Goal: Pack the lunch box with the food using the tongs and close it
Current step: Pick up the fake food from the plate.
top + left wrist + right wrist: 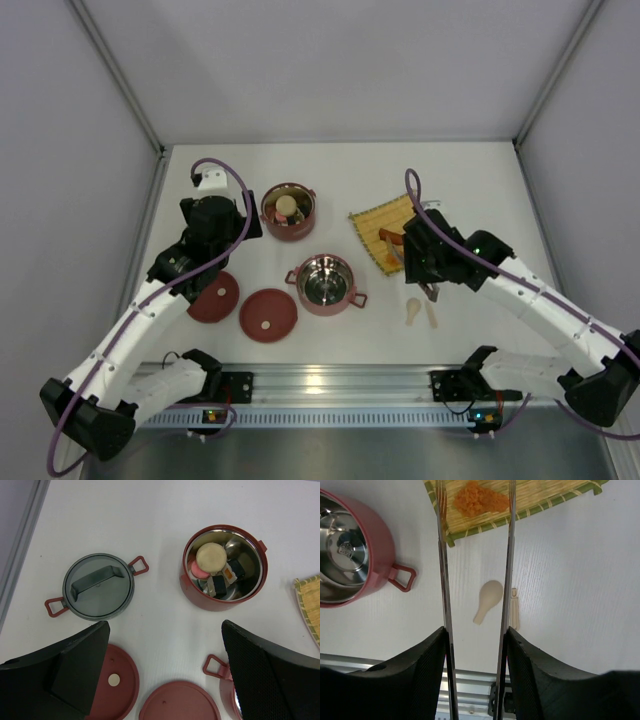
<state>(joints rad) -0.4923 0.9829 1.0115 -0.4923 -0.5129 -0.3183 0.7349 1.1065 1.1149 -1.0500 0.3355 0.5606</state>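
Note:
The lunch box stands in parts. One dark-red bowl (288, 211) (223, 569) holds several food pieces: a cream round, a pink one and black-and-white rolls. The other bowl (325, 284) (345, 550) is empty and shows its steel lining. Two flat dark-red lids (213, 297) (268, 315) lie near the front. My left gripper (165, 625) hovers open above the lids, holding nothing. My right gripper (475, 632) is shut on the silver tongs (442, 555), whose two arms reach either side of an orange food piece (480, 497) on the yellow mat (540, 500).
A grey round lid with a handle and red side loops (98, 586) lies left of the filled bowl. A beige spoon (487, 600) and beige stick (514, 609) lie below the mat. White walls enclose the table on three sides; a metal rail (330, 385) runs along the near edge.

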